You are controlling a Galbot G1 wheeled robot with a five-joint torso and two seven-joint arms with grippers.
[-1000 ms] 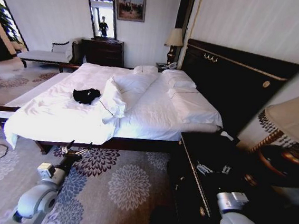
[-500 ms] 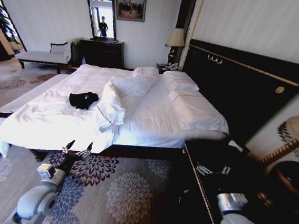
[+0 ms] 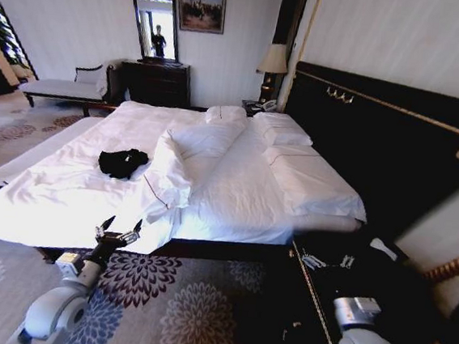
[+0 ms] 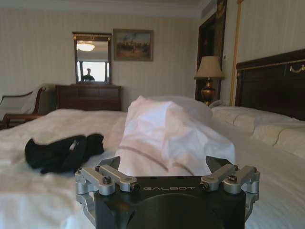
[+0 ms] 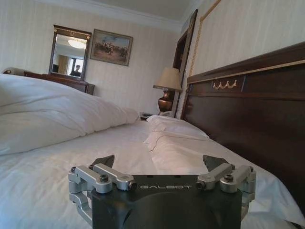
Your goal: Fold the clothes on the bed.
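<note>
On the white duvet of the bed [image 3: 235, 197], toward its left half and just beside a rumpled, folded-back ridge of bedding [image 3: 168, 174], the clothes [image 3: 121, 162] lie as a single black heap, bunched rather than spread flat. From the left wrist view the same dark bundle [image 4: 62, 151] sits low on the duvet to the left of the raised fold. It looks light, limp and unslippery, so it would likely sag and drag when lifted; a pinch at an outer edge of the heap, such as a hem or shoulder seam, seems the sensible hold, though no seam can be made out yet. The left gripper [image 3: 118, 230] hangs at the near edge of the mattress, its fingers spread apart and holding nothing, well short of the garment. The right gripper [image 5: 159, 164] is likewise wide open and empty, low beside the bed on the headboard side. Compared with a second ago the whole head picture has swung: the bedside lamp at the right has slid partly out of frame, the headboard [image 3: 394, 155] fills more of the right, and the bed looms closer, which reads as the camera turning and advancing while the clothes stay put.
</note>
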